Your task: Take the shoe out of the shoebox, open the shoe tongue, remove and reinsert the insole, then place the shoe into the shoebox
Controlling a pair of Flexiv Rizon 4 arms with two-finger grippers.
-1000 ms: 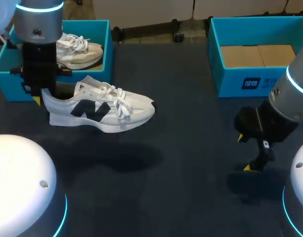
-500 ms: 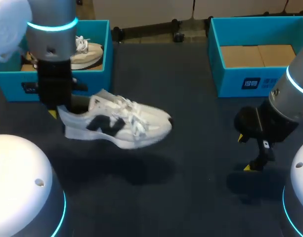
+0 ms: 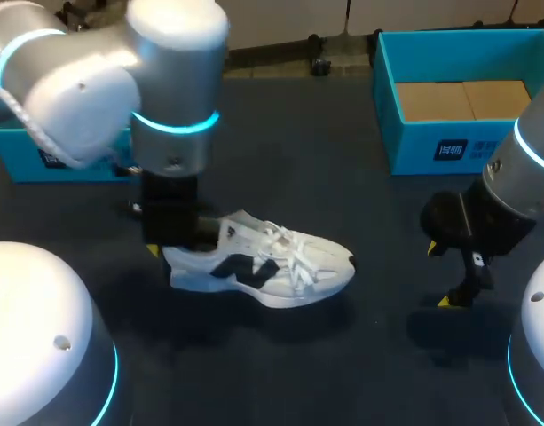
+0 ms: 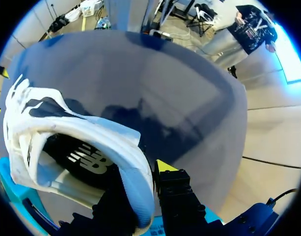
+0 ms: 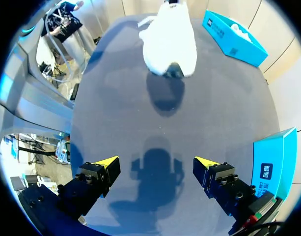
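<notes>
Left claw [image 4: 143, 189] clamping shoe [image 3: 272, 262] heel, right claw [image 5: 156, 167] wide open, empty, shoebox [image 3: 449, 149] beyond it

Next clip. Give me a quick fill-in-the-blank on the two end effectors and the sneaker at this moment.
1. The left end effector is shut on the white sneaker at its ____.
2. The right end effector is ____, with nothing between its fingers.
3. The sneaker's toe points toward the ____ arm.
Missing words: heel; open; right.
</notes>
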